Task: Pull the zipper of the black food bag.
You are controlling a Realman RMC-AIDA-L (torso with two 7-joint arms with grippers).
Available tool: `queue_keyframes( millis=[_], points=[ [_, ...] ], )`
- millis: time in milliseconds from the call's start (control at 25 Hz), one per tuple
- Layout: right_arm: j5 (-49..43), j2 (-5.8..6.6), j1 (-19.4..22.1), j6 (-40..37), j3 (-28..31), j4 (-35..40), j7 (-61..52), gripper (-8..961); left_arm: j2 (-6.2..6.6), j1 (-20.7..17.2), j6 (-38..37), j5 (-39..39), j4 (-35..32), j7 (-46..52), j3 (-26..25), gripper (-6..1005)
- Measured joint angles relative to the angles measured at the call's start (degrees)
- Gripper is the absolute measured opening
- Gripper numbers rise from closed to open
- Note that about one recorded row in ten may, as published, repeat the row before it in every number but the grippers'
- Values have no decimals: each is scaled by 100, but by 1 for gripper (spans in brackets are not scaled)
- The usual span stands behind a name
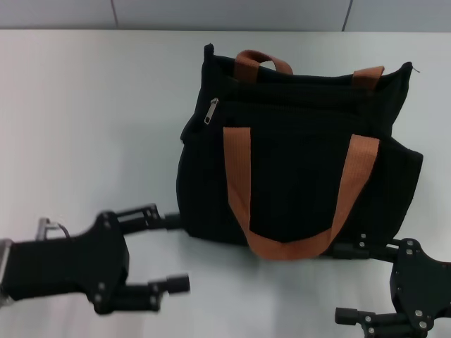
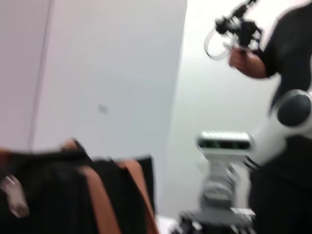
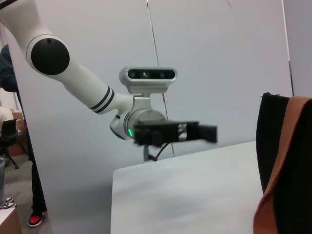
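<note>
I am holding both arms low in the frame, left gripper (image 1: 169, 253) spread wide and right gripper (image 1: 352, 282) also apart, neither touching the black bag (image 1: 296, 162) at center, so the zipper (image 1: 211, 110) at its upper left is waiting, unpulled.

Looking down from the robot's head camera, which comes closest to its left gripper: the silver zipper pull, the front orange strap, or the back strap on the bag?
From the left gripper, low on the left:
1. Front strap, on the bag's near face.
2. Zipper, at the bag's upper left corner.
3. Back strap, along the top edge, farthest.
</note>
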State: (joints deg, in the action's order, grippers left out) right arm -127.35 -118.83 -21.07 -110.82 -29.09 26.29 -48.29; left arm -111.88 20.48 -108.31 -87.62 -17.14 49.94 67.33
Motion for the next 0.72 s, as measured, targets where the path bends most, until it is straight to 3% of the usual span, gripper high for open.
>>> queue_keyframes(
  millis=[40, 120, 200, 280, 360, 560, 600, 720],
  points=[
    [0, 1, 3, 0, 0, -3, -2, 810, 0, 0, 0, 0, 0, 0, 0, 781],
    [0, 5, 14, -1, 0, -10, -12, 809, -47, -50, -91, 30, 0, -26, -980, 779],
    [0, 5, 23, -3, 2, -12, -16, 808, -47, -50, -91, 30, 0, -26, -980, 777],
    [0, 7, 29, -9, 7, -16, -17, 807, -134, -96, -38, 29, 11, -33, -1910, 776],
    [0, 7, 31, -14, 11, -18, -17, 806, -164, -107, 92, 19, 6, -33, -2192, 774],
    [0, 16, 33, -39, 18, -19, -22, 804, -166, -107, 250, 11, -11, -32, -2345, 770],
    [0, 17, 33, -41, 15, -19, -26, 804, -114, 12, 948, -58, -242, -1, -2394, 769],
    [0, 22, 33, -42, 10, -19, -28, 803, -112, 141, 1255, -316, -383, 19, -2382, 767]
  ],
)
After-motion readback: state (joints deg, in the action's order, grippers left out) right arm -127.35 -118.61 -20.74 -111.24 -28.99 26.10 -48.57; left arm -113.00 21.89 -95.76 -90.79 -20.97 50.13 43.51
